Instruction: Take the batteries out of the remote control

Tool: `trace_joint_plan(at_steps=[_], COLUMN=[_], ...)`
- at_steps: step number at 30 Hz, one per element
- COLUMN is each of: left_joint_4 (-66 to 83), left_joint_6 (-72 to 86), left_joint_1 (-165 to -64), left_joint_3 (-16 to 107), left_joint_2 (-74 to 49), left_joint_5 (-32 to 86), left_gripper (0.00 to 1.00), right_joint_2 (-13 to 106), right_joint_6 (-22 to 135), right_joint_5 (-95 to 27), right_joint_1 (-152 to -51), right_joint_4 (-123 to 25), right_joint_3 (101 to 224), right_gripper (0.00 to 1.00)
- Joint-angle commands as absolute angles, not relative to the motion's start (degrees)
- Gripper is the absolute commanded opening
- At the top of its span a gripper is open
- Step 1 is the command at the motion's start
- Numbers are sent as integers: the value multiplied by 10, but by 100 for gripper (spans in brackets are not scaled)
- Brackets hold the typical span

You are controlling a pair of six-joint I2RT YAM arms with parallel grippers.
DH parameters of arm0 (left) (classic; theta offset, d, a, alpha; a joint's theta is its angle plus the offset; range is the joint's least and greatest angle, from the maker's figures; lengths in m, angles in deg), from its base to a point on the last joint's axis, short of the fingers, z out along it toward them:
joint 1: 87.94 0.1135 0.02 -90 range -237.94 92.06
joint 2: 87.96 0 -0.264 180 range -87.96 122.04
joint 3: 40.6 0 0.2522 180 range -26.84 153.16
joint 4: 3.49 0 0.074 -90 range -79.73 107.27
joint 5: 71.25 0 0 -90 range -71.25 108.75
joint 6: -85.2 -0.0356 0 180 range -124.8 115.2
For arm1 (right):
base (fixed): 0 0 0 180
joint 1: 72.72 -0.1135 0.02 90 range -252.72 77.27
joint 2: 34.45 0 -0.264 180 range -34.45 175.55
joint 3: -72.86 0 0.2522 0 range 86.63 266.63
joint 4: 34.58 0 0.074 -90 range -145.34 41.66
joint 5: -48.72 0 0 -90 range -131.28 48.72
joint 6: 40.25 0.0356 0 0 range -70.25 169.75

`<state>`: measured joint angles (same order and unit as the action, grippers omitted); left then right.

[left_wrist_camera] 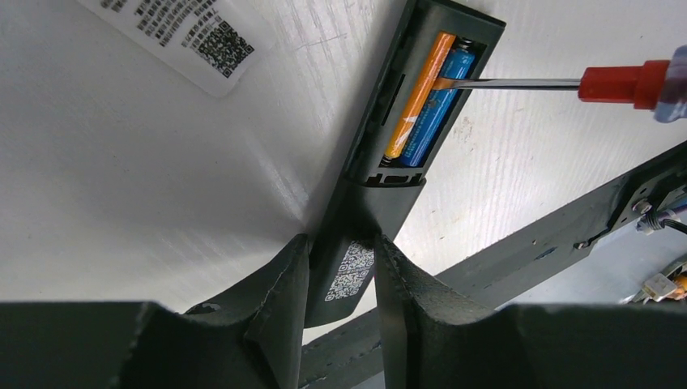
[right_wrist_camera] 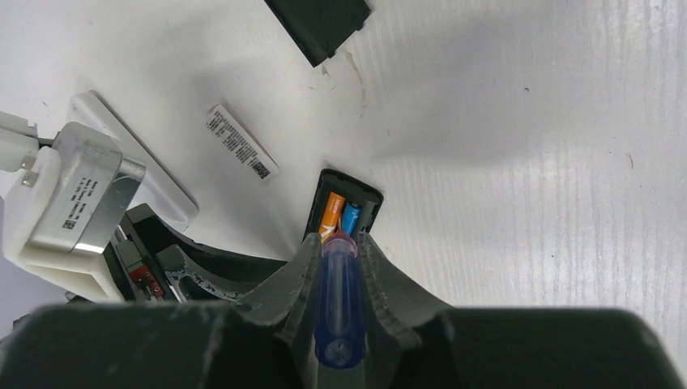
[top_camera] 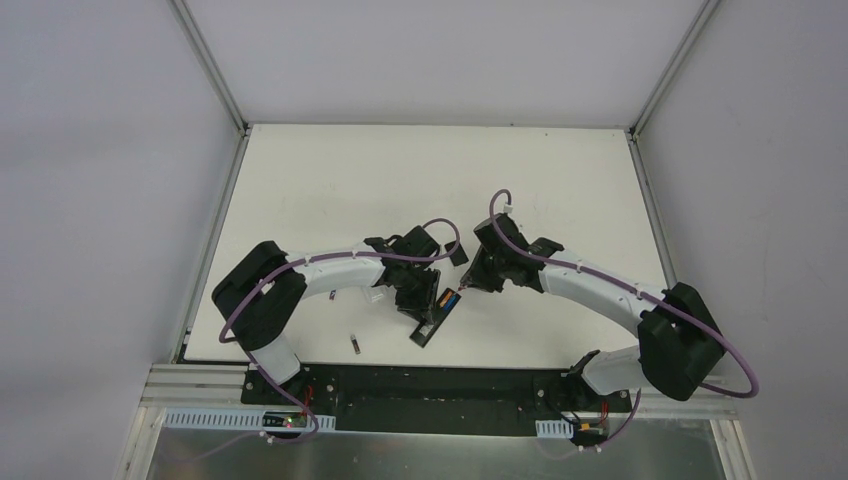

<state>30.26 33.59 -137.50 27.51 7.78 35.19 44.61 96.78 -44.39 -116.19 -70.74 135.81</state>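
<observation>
Top external: on the white desk, the left end effector and right end effector meet over the dark remote control near the front edge. Left wrist: the left end effector is clenched on the remote's closed end, while the orange battery and blue battery lie side by side in the open bay with the screwdriver tip wedged between them. These cells look light, rigid and smooth, likely to roll, so probably best levered up at one end. Right wrist: the right end effector grasps the screwdriver's translucent blue handle, blade aimed into the bay.
</observation>
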Motion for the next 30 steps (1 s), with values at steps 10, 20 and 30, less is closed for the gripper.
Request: trace_joint_plan(at_steps=[10,20,30], left_joint_4=[272,271,271], left_joint_6=[325,311,313], left_joint_1=[-1383,-1392,-1393], left_joint_3=[278,273,275], left_joint_2=[112,120,127], left_joint_5=[340,340,339], left_gripper=[32,25,20], right_joint_2=[472,459,400], right_joint_6=[991,1015,1055], right_joint_5=[-421,-361,-340], right_joint_1=[-1179,-1171,-1163], right_joint_4=[-681,-586,-491], right_joint_3=[1318,1237,1160], right_gripper=[0,0,0])
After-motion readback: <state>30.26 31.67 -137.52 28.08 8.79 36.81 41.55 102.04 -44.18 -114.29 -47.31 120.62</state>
